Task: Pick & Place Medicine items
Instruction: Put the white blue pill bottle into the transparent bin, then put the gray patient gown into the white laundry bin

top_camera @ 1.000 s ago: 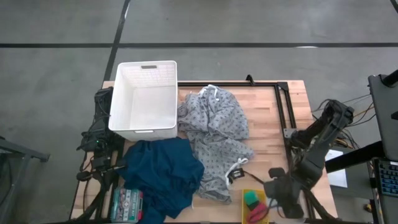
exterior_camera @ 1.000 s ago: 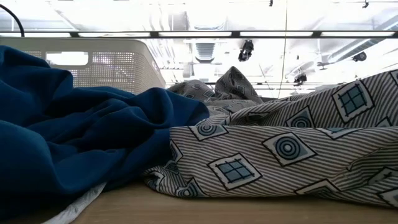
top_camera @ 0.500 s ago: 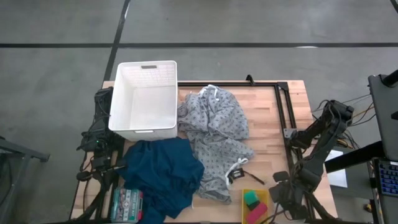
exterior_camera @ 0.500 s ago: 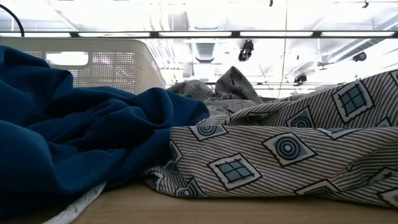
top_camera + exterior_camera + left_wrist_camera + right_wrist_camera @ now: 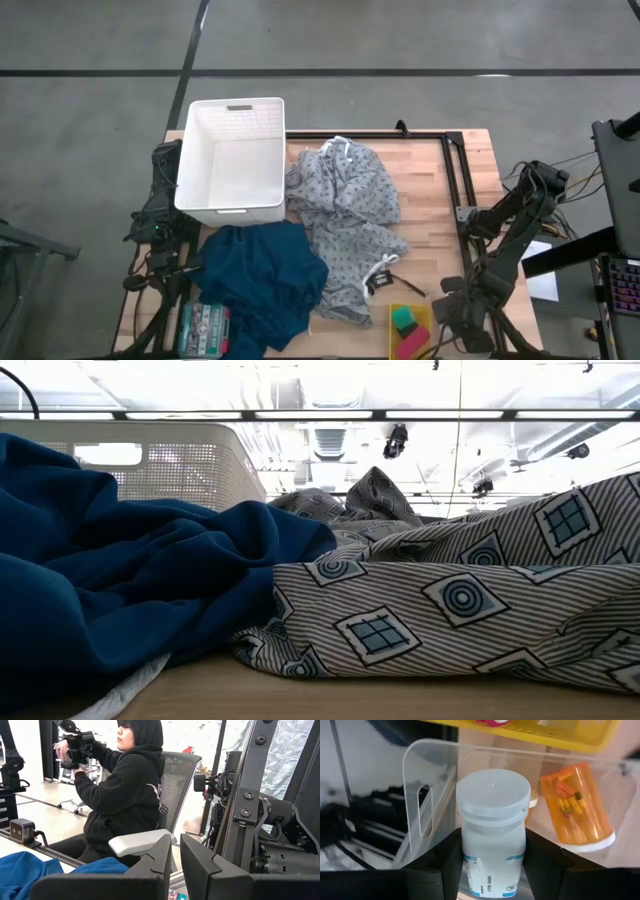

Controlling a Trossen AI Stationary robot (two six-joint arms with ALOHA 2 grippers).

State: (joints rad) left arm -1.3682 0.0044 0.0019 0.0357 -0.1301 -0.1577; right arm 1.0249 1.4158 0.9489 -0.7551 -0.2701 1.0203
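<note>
In the right wrist view my right gripper [image 5: 492,865] is shut on a white bottle [image 5: 492,835] with a white cap and a blue-printed label. It stands at the table's near right corner [image 5: 458,318], beside the yellow tray [image 5: 410,330]. Beyond the bottle a translucent orange vial [image 5: 577,805] with small capsules inside lies on its side in a clear plastic bin [image 5: 422,775]. My left gripper [image 5: 176,865] is parked, shut, over the table's near left part and touches nothing. My right gripper pinches the white bottle by its body below the cap [image 5: 470,845], one finger on each side. The fingers lie along the bottle, and its capped end [image 5: 493,790] points up toward the wrist camera. Whether it rests on anything I cannot tell.
A white basket [image 5: 233,155] stands far left. Grey patterned cloth [image 5: 350,225] and blue cloth [image 5: 262,280] cover the table's middle. The yellow tray holds a green block [image 5: 403,318] and a pink block [image 5: 412,345]. A green-and-white box [image 5: 203,327] lies near left. A person sits beyond the table [image 5: 125,795].
My right gripper has moved a little toward the table's near right corner, off the yellow tray, uncovering the pink block. It is still moving slowly.
</note>
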